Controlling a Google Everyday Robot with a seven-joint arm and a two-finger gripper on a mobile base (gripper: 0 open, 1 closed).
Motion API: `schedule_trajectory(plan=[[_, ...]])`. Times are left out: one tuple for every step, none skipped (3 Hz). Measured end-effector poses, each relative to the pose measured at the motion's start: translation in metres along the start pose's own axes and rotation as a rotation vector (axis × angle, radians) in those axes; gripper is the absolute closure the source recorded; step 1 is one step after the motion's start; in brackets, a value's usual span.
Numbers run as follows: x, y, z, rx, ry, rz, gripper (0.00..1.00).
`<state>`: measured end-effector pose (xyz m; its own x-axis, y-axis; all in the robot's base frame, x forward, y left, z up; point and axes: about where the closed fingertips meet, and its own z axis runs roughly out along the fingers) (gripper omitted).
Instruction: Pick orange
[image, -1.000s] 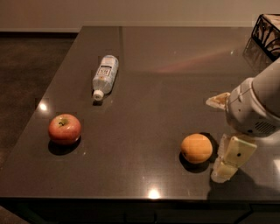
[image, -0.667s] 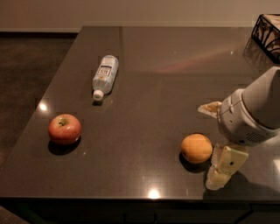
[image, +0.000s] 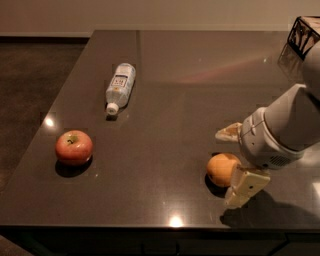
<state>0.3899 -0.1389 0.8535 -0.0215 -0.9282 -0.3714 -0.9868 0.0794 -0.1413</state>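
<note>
While my gripper (image: 227, 168) sits spread wide either side of the orange (image: 219, 169), apple (image: 73, 147) and bottle (image: 121, 86) lie well apart from it.

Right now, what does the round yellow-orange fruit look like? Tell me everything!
The round yellow-orange fruit has matte skin and looks whole. It sits on the dark glossy table near the front edge. The robot's open gripper straddles it, one cream finger behind, one in front hiding its right side; contact is unclear.
</note>
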Motion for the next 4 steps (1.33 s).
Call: schedule_trajectory(plan=[[-0.003,-0.001,0.001,-0.003,-0.003,-0.009,0.41],[-0.007,-0.002,-0.001,-0.005,-0.003,-0.016,0.64],[-0.021,-0.005,-0.016,-0.007,0.002,-0.035,0.87],[-0.041,-0.012,-0.042,-0.017,-0.011,-0.042,1.0]])
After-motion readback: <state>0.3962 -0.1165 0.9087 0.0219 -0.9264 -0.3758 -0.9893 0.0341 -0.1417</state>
